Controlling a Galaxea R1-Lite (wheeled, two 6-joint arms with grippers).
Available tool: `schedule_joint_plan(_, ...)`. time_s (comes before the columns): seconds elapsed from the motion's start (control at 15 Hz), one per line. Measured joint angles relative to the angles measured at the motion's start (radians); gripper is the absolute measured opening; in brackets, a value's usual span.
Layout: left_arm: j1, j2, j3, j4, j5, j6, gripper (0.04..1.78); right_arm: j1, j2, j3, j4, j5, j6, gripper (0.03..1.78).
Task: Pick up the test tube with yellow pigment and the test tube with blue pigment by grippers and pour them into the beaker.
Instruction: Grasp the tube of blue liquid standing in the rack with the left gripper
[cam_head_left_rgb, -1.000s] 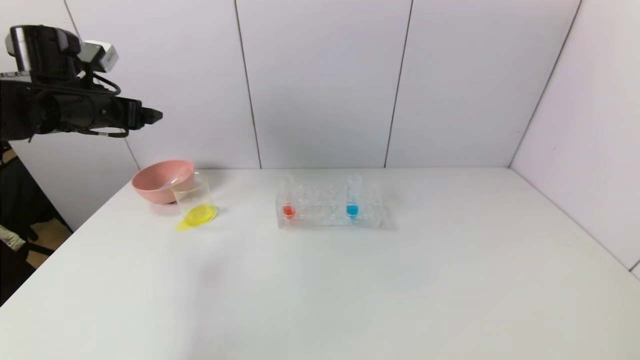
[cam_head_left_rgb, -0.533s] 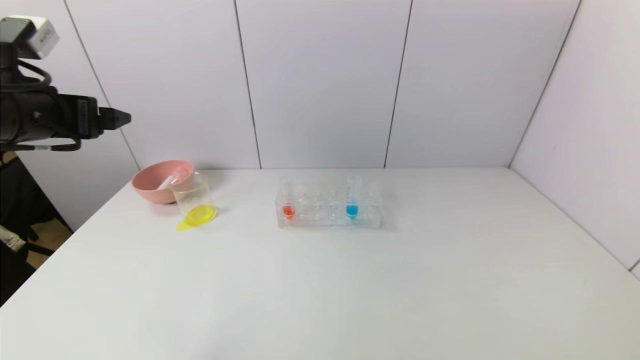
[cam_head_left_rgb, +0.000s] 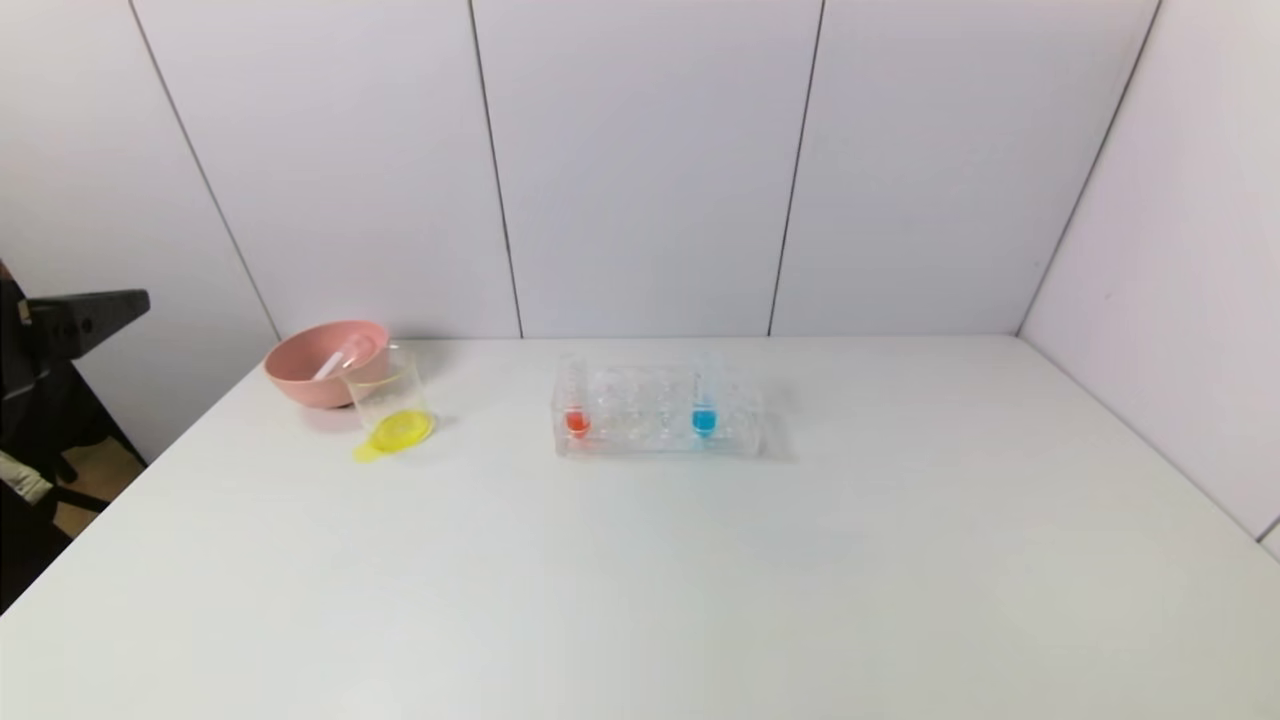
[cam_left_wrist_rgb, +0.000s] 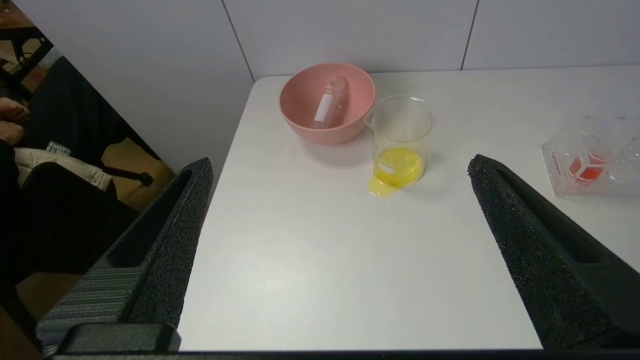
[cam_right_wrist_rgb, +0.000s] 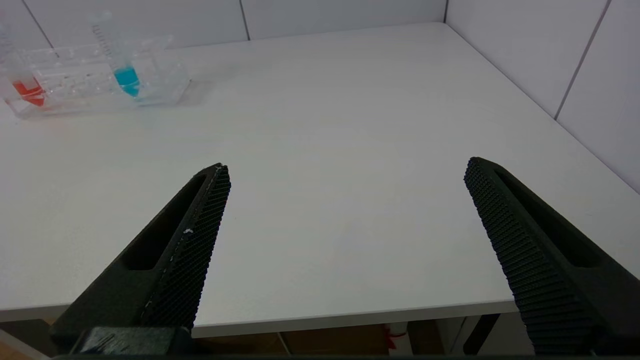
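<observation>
From the head camera I see the white surface (cam_head_left_rgb: 640, 560) with the pink bowl (cam_head_left_rgb: 326, 361) at the far left corner and the beaker (cam_head_left_rgb: 388, 403) touching its front. The beaker holds yellow liquid at its bottom, and a small yellow puddle (cam_head_left_rgb: 366, 452) lies at its base. A clear empty tube (cam_head_left_rgb: 336, 361) lies slanted inside the bowl. Near the middle stands the clear tube rack (cam_head_left_rgb: 657, 410), with the red-liquid tube (cam_head_left_rgb: 576, 405) at one end and the test tube with blue pigment (cam_head_left_rgb: 705, 400) upright toward the other. Only a dark tip of the left gripper (cam_head_left_rgb: 85, 315) shows at the frame's left edge, off the surface.

On the left wrist camera, my left gripper (cam_left_wrist_rgb: 340, 167) is spread wide and holds nothing. Ahead of it, between the fingers (cam_left_wrist_rgb: 165, 240), sit the beaker (cam_left_wrist_rgb: 400, 142) and beyond it the bowl (cam_left_wrist_rgb: 327, 101) with the empty tube (cam_left_wrist_rgb: 330, 101) — the rack's red end (cam_left_wrist_rgb: 592, 155) lies off past one finger.

On the right wrist camera, my right gripper (cam_right_wrist_rgb: 345, 170) is likewise wide open and empty, hanging over the near edge of the surface (cam_right_wrist_rgb: 340, 150). The rack (cam_right_wrist_rgb: 95, 82) is well ahead and off to one side, with the blue tube (cam_right_wrist_rgb: 120, 65) upright in it — apart from both fingers.
</observation>
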Motion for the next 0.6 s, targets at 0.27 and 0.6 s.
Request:
schedule_joint_plan(0.27, -0.031, -0.101, 0.175, -0.123, -0.018, -0.043, 1.78, 0.000, 0.000, 0.000, 0.000, 0.000, 0.000, 1.71)
schedule_joint_plan(0.6, -0.103, -0.114, 0.292, -0.281, -0.031, -0.117, 1.78, 0.000, 0.000, 0.000, 0.000, 0.000, 0.000, 1.71)
